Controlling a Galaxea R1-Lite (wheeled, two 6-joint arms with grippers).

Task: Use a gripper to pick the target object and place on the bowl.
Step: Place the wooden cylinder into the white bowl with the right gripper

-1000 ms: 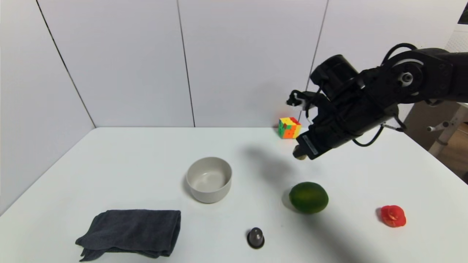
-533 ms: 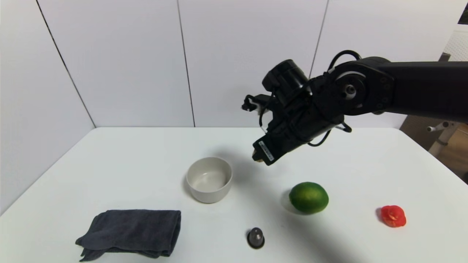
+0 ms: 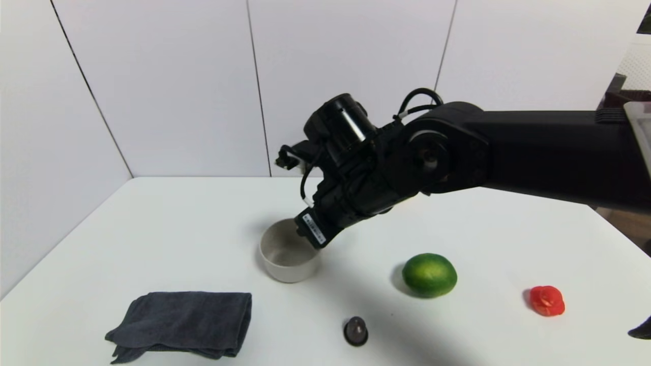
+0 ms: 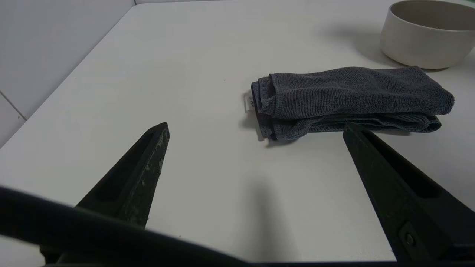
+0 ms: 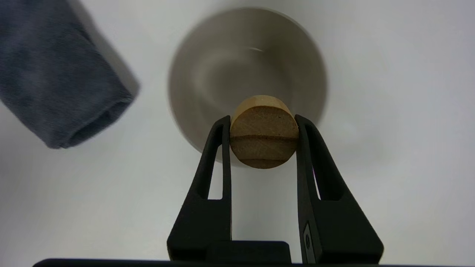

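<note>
Right gripper [image 3: 305,235] swung leftward from beyond the lime [image 3: 429,275], now over bowl [image 3: 290,251] rim, jaws clenched on target object [image 5: 264,132], left gripper [image 4: 256,133] jaws spread above tabletop [image 3: 168,229].

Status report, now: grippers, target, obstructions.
Right gripper shut on target object, above bowl. Left gripper open, parked near cloth. Nothing blocking the drop.
</note>
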